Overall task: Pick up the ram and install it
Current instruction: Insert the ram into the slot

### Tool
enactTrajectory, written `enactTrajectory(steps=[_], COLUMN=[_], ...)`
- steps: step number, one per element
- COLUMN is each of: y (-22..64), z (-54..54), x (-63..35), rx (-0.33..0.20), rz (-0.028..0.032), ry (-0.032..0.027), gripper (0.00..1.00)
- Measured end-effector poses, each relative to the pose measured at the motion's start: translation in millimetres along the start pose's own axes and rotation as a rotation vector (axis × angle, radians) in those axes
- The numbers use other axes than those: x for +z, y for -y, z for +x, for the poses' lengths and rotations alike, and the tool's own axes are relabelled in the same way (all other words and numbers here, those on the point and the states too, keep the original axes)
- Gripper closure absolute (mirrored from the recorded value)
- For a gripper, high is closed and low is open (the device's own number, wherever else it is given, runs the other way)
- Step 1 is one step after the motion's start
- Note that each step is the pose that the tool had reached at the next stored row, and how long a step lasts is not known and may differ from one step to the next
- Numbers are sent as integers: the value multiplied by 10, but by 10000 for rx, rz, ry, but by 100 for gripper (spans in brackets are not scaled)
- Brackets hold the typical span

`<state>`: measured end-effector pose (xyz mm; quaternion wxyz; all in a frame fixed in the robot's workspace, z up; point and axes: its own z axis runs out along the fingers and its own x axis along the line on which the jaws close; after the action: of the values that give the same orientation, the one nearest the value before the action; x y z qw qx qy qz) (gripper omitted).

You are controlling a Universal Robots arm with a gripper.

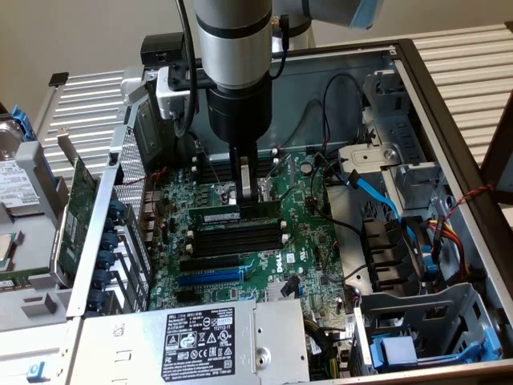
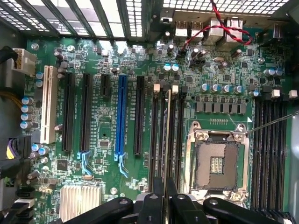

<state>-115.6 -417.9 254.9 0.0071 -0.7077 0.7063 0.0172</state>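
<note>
The ram is a long dark-green stick with a white label strip. It stands on edge over the motherboard, in line with the middle of the black memory slots in front of the CPU socket. My gripper comes straight down from above and is shut on the stick near its middle. In the wrist view the ram shows edge-on as a thin line running along the slots, held between the black fingers of my gripper. I cannot tell whether the stick is pushed into the slot or just resting on it.
The open case holds a CPU socket, a blue expansion slot and a second bank of slots. A power supply sits at the front, with drive cages and cables at the exterior view's right. A green expansion card lies outside the case.
</note>
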Motion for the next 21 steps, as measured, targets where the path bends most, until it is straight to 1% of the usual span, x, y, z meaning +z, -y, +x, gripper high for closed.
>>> enactTrajectory(steps=[3,8,14,17,19,21], y=[4,9,10,10,11,10], z=[13,66,67,64,62,62], x=[5,14,69,75,78,87], rx=[-2,-1,-1,-2,-2,-3], rz=[1,2,0,0,0,-8], ry=[2,3,1,-6,-22,-21], gripper=[86,86,86,86,86,86])
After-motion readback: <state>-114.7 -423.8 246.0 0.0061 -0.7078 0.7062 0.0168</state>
